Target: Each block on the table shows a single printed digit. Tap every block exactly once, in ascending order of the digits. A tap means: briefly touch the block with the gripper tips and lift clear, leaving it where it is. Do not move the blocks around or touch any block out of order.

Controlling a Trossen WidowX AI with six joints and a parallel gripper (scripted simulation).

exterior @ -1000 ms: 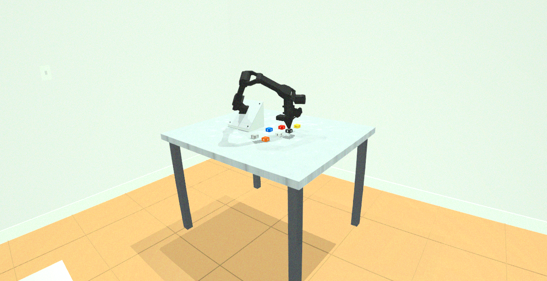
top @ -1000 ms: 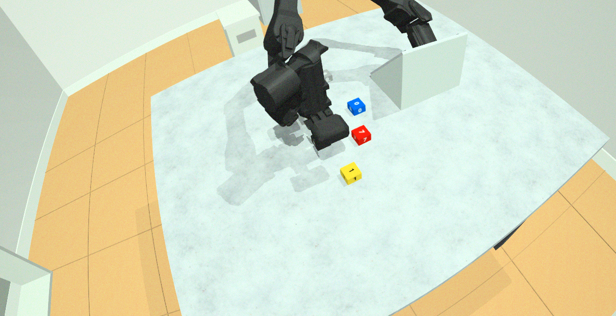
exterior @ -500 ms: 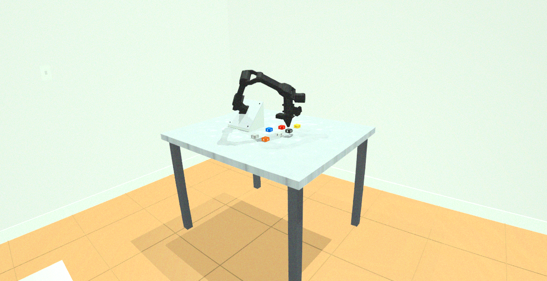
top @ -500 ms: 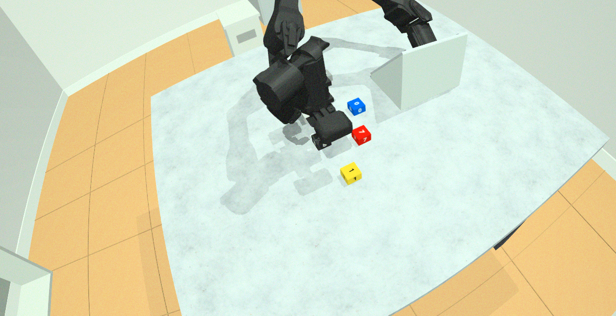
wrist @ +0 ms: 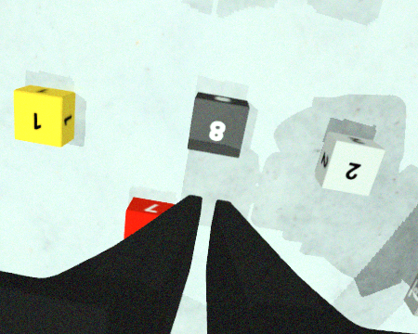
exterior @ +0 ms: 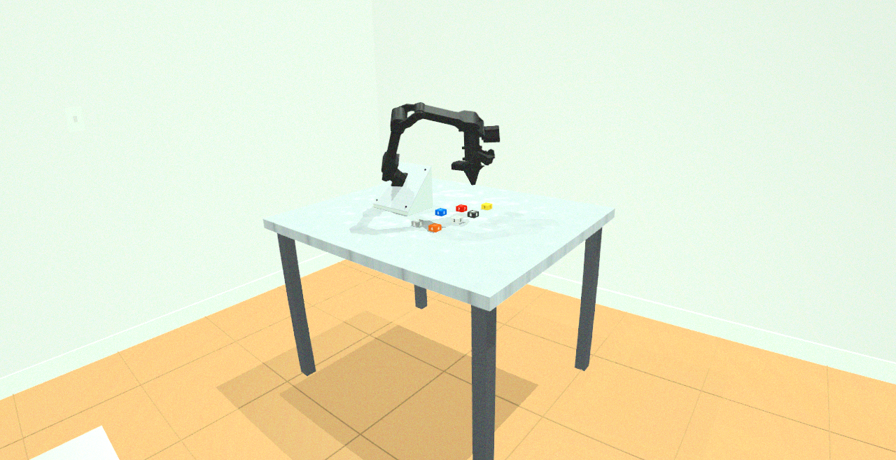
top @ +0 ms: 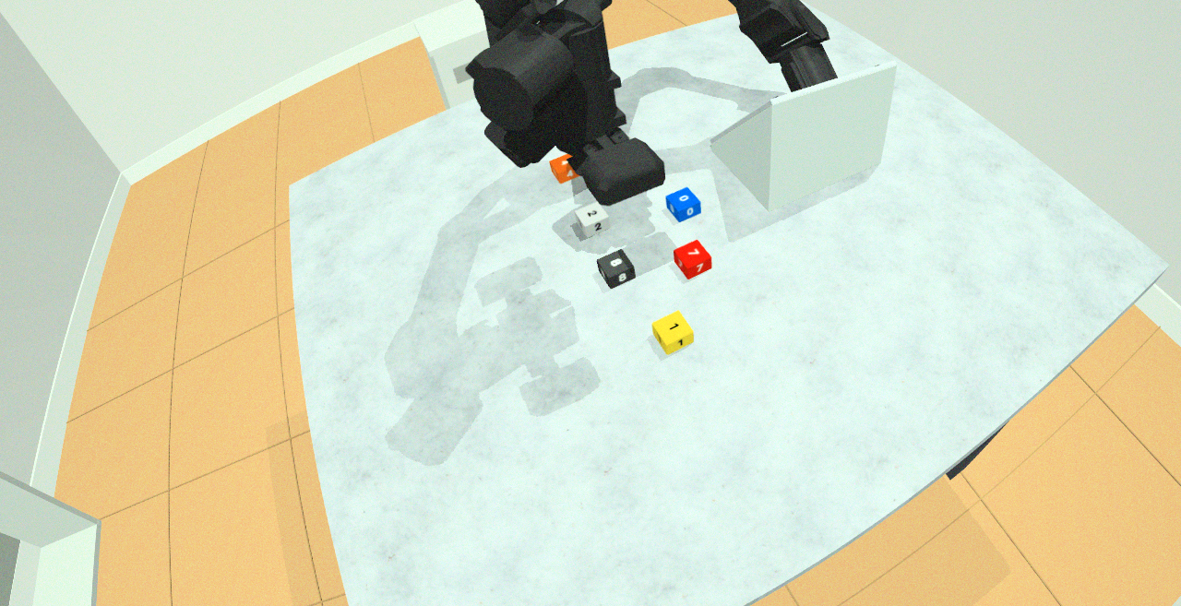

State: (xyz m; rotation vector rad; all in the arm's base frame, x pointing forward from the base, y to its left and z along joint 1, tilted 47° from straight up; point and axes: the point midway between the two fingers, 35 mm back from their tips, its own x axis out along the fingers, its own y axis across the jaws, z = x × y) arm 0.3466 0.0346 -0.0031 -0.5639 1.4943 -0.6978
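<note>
1. The black parallel-jaw gripper (wrist: 208,200) hangs in the air above the pale marbled table top (top: 743,404), its two tapered fingers drawn nearly together with only a thin slit between them and nothing held.
2. In the wrist view, the dark grey cube printed with a white "8" (wrist: 218,125) sits on the table just beyond the fingertips, apart from them.
3. The red cube printed with a white "7" (wrist: 144,217) lies partly hidden behind the left finger in that view; from the top camera it stands just beside the dark grey cube.
4. The yellow cube printed with a black "1" (wrist: 44,115) sits well off to one side.
5. The white cube printed with a black "2" (wrist: 352,166) rests on the other side of the dark grey one.
6. The blue cube printed with a white "0" (top: 683,204) stands near the white wedge-shaped arm mount (top: 813,136).
7. An orange cube (top: 561,167) is half covered by the arm in the top view; its digit cannot be read.
</note>
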